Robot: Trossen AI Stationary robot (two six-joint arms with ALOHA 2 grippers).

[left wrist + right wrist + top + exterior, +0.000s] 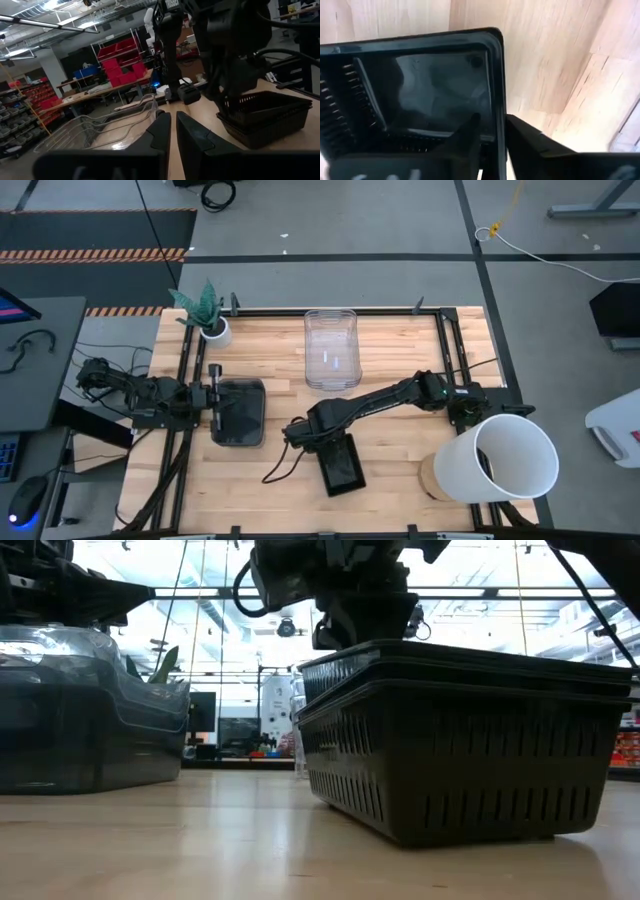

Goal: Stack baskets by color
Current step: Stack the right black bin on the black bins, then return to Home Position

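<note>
Two black perforated baskets (pixel 342 465) stand nested on the table near its front middle. The upper one (pixel 470 655) sits tilted in the lower one (pixel 470 760), its far end higher. My right gripper (pixel 325 438) points down over that far end, slightly open, with the end wall (pixel 496 100) between its fingers. My left gripper (pixel 225 402) is shut and level above the smoky grey baskets (pixel 238 412) at the left. A clear basket (pixel 331 348) rests on its base at the far middle. My right gripper comes from above with one finger (pixel 470 132) inside the upper black basket and one finger (pixel 525 137) outside its far end wall. Whether either finger touches the wall, I cannot tell. The basket rests in the lower black basket.
A big white bucket (pixel 505 460) stands upright at the right front. A small white plant pot (pixel 213 330) stands at the far left corner. Bare wood shows between the grey and black baskets and in front of the clear one.
</note>
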